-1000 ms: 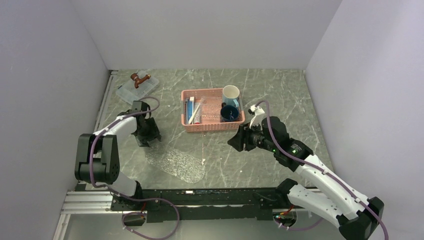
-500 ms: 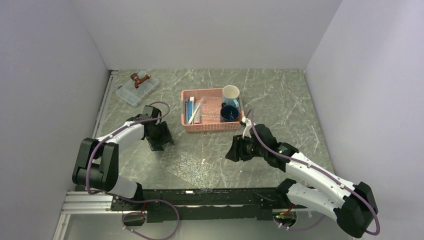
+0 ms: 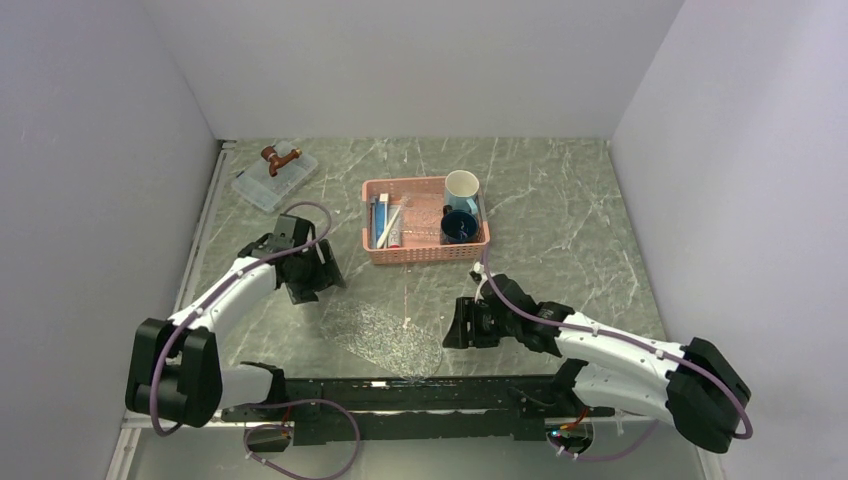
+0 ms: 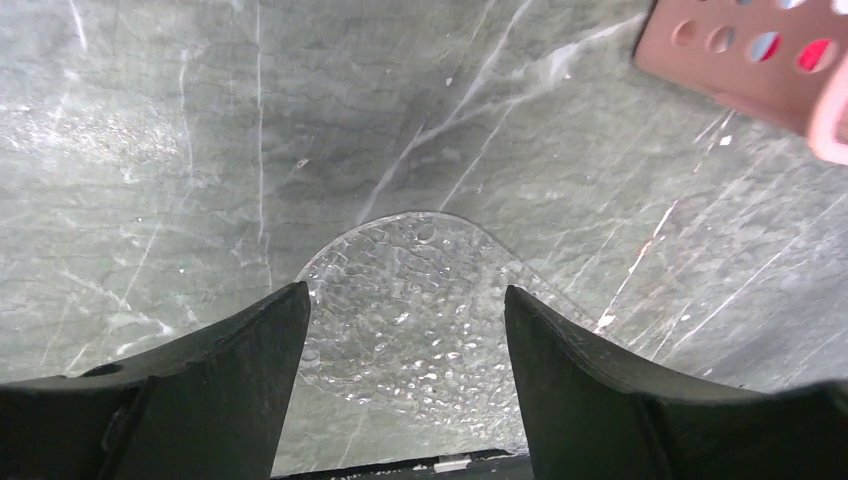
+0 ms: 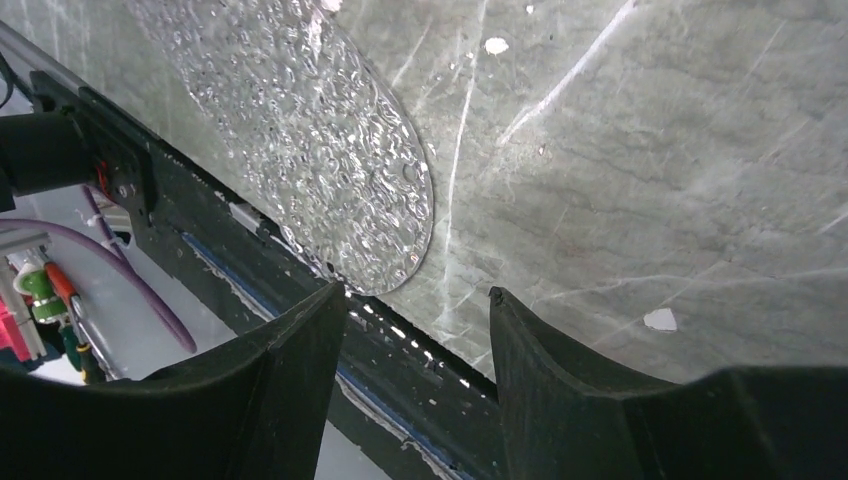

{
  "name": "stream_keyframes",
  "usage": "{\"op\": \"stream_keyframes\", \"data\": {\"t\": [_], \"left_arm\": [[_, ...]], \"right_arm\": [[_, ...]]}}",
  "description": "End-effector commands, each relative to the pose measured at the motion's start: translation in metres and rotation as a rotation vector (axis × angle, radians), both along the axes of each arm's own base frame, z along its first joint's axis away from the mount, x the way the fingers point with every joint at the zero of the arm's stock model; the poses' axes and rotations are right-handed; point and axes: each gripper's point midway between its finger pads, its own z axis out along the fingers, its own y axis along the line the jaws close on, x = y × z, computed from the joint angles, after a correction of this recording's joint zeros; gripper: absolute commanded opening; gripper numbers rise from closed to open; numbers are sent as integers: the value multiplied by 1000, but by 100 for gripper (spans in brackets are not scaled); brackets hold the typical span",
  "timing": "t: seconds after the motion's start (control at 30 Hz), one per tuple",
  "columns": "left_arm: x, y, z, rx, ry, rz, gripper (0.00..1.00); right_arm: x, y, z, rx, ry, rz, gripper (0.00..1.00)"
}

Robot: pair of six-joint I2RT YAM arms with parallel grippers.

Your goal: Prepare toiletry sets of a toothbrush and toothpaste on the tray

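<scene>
The clear bumpy oval tray [image 3: 385, 335] lies on the table near the front edge. It also shows in the left wrist view [image 4: 420, 300] and the right wrist view [image 5: 300, 130]. The whitish toothbrushes [image 3: 390, 224] and blue toothpaste tubes [image 3: 376, 218] lie in the left part of the pink basket [image 3: 425, 250]. My left gripper [image 3: 310, 280] is open and empty, just behind the tray's left end [image 4: 405, 295]. My right gripper [image 3: 460, 322] is open and empty, low beside the tray's right end [image 5: 415, 290].
A white mug [image 3: 462, 186] and a dark blue mug [image 3: 459, 226] stand in the basket's right part. A clear lidded box [image 3: 275, 180] with a brown object on it sits at the back left. The table's front rail [image 5: 300, 270] runs right by the tray.
The tray has slid to the right along the front edge. My left gripper moved right with it. My right gripper came down and nearer, towards the tray's right end.
</scene>
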Motion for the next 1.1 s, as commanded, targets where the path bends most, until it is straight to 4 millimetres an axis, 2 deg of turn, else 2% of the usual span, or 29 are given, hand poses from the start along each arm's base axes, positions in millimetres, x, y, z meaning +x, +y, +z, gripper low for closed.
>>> {"op": "stream_keyframes", "data": {"t": [0.0,0.23,0.6,0.87,1.07], "left_arm": [[16,3,23,23,-101,2,78],[18,10,11,75,-89,-20,80],[17,5,-17,63,-58,-59,80],[13,6,-25,63,-47,-60,80],[12,2,-30,38,-42,-64,80]], "right_arm": [[8,16,6,77,1,-69,59],[5,21,-3,94,50,-130,61],[-2,26,-21,105,120,-171,62],[-13,36,-27,122,183,-158,63],[-19,33,-29,103,198,-160,63]]}}
